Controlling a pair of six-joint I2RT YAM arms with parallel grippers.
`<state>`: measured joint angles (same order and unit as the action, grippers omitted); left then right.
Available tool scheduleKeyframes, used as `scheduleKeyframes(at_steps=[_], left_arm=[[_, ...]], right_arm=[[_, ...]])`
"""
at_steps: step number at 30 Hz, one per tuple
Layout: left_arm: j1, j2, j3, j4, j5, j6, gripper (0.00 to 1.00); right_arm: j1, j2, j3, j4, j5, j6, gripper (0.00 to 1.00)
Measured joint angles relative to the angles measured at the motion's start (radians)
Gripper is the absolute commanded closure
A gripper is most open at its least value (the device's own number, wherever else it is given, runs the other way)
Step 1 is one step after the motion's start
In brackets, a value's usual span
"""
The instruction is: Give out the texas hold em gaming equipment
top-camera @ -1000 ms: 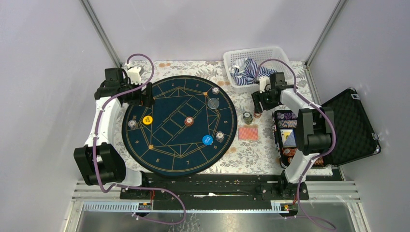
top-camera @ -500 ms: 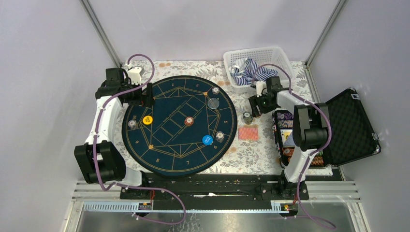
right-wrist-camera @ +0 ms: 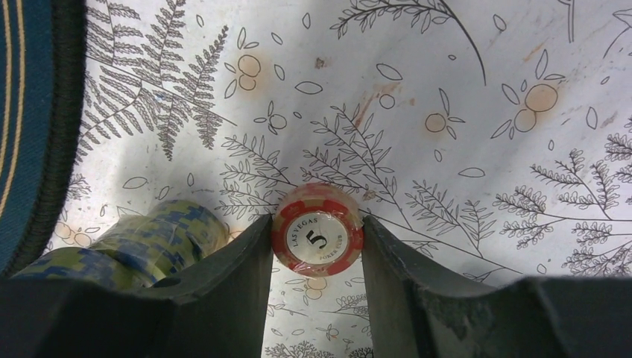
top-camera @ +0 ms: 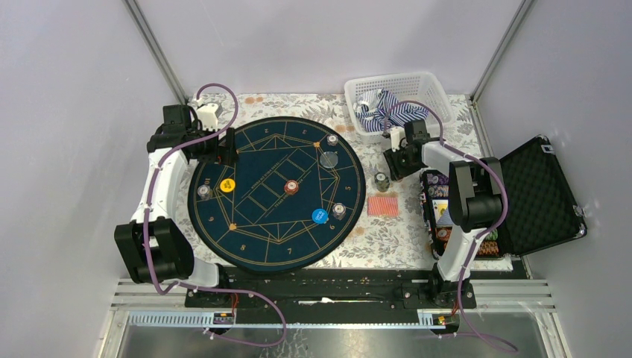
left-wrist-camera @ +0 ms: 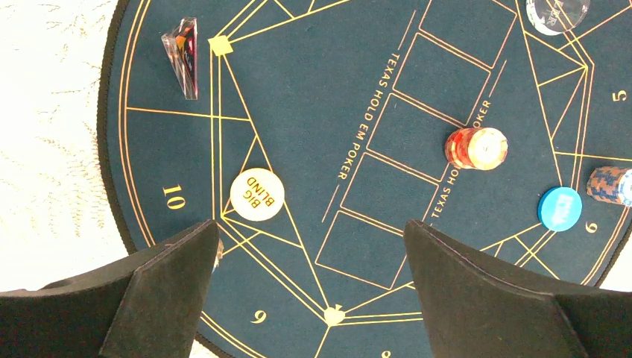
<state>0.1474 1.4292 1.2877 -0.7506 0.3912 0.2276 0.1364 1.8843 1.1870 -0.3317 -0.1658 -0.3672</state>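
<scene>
The round navy mat fills the middle of the top view. The left gripper hangs over the mat's left side, jaws spread wide and holding nothing. In the left wrist view the pale BIG BLIND disc lies flat on the mat just above the left-hand finger's tip, clear of both fingers. Toward the right of that frame are a red-and-cream stack, a blue disc and, at the edge, a blue-and-orange-brown stack.

Right of the mat in the top view, the red-backed cards lie on the floral tablecloth. Just above them the right gripper is clamped on the 5 chip stack, 1 finger against each side. Its top chip is red with cream edge patches and a white centre reading LAS VEGAS 5. A green-and-blue stack stands just beside the left-hand finger.
</scene>
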Motion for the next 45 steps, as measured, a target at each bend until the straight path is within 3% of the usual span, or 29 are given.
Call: scheduleKeyframes(at_steps=[7, 13, 21, 30, 38, 45], left_arm=[[0.0, 0.0, 0.0, 0.0, 0.0, 0.0, 0.01], [0.0, 0.0, 0.0, 0.001, 0.0, 0.0, 0.01], [0.0, 0.0, 0.0, 0.004, 0.0, 0.0, 0.01], [0.0, 0.0, -0.004, 0.005, 0.001, 0.0, 0.01], [0.0, 0.0, -0.006, 0.005, 0.0, 0.0, 0.01], [0.0, 0.0, -0.006, 0.007, -0.005, 0.001, 0.01]], right_arm=[[0.0, -0.01, 0.059, -0.09, 0.018, -0.008, 0.63], [0.016, -0.06, 0.261, -0.182, -0.011, -0.002, 0.63], [0.185, -0.084, 0.441, -0.211, -0.053, 0.035, 0.64], [0.34, 0.133, 0.606, -0.209, -0.051, 0.051, 0.64], [0.352, 0.361, 0.751, -0.218, 0.008, 0.054, 0.64], [0.352, 0.417, 0.795, -0.211, 0.062, 0.044, 0.63]])
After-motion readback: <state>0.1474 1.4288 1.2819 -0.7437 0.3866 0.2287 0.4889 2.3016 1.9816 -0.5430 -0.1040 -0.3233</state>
